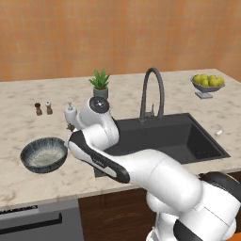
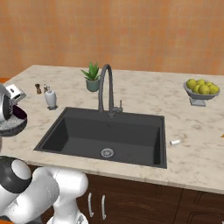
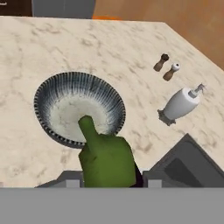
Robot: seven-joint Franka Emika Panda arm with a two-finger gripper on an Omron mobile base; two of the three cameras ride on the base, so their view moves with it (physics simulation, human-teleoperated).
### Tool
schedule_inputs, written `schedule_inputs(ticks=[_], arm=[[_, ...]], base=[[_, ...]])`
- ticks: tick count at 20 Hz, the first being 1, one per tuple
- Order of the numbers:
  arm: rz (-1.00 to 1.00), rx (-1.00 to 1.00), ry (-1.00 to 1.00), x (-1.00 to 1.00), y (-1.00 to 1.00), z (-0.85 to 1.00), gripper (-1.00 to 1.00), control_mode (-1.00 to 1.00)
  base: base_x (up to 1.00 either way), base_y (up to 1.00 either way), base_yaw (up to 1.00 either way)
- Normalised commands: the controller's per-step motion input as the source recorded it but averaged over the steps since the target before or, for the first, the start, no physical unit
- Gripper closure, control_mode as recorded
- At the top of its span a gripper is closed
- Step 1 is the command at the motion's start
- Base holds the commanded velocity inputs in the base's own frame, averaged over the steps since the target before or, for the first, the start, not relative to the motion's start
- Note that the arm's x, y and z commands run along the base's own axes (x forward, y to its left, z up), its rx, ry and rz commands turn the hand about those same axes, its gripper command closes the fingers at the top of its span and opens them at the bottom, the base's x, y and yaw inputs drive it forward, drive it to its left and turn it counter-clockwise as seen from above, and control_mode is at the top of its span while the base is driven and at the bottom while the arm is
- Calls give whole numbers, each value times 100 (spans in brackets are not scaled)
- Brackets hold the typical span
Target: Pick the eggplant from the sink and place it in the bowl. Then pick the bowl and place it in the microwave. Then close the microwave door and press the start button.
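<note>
At the bottom centre of the hand view, our end effector (image 3: pixel 107 183) pinches the eggplant (image 3: pixel 106 161), its green end reaching over the near rim of the bowl (image 3: pixel 57 89) on the counter (image 3: pixel 109 48). We should carry it further over the bowl's middle and lower it before letting go, so it doesn't bounce off the rim. The left base view adds the bowl's place at middle left; the right base view shows the sink (image 2: pixel 131 133).
</note>
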Motion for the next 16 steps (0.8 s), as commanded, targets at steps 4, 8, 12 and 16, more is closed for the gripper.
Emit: schedule_inputs(ticks=[4,8,12,16], arm=[[2,-1,5,17,92,-4,100,-100],[2,0,11,37,73,-45,100,-100],[3,0,0,35,48,-36,100,-100],[0,0,0,26,30,-61,100,-100]], base=[[0,0,0],[0,0,0],[0,0,0],[0,0,0]])
